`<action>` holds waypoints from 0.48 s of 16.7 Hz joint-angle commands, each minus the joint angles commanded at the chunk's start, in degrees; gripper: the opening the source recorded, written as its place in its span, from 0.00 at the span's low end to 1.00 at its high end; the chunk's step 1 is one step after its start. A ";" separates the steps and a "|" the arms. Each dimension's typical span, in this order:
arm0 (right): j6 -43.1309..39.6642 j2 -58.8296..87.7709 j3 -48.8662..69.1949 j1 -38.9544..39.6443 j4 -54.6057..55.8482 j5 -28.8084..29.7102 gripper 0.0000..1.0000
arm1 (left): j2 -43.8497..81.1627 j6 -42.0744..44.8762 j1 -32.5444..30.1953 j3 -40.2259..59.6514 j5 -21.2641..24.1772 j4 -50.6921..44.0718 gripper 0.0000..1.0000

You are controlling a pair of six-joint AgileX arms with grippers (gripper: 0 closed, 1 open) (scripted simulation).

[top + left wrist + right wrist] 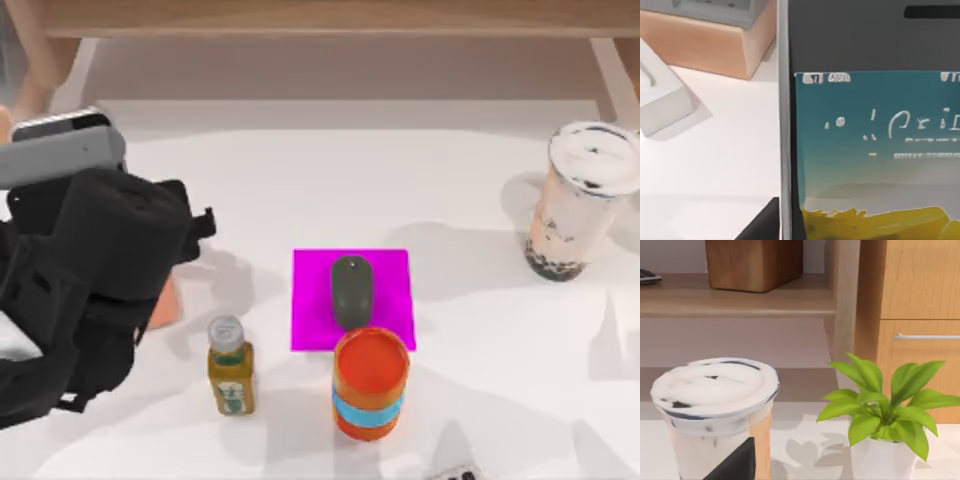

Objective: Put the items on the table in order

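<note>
The left gripper point(150, 250) carries the flat, silver-edged smartphone point(60, 145) at the table's point(300, 180) left — finger spread I cannot tell; rounded grey mouse point(351, 291) lies on the magenta pad point(312, 300); clear milk-tea cup point(580, 200) stands far right.

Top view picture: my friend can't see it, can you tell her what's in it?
A small dark grey computer mouse lies on a square magenta pad mid-table. An orange can and a small yellow bottle stand in front; a clear milk-tea cup stands far right, and the black left arm hangs at left.
</note>
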 joint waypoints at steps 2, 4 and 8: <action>0.00 0.00 0.00 0.00 0.00 0.00 1.00 | 0.00 0.00 0.00 0.00 0.00 0.00 0.00; 0.00 0.00 0.00 0.00 0.00 0.00 1.00 | 0.14 0.08 0.24 0.17 0.01 -0.14 0.00; 0.00 0.00 0.00 0.00 0.00 0.00 1.00 | 0.05 3.02 -1.45 0.09 2.77 4.03 0.00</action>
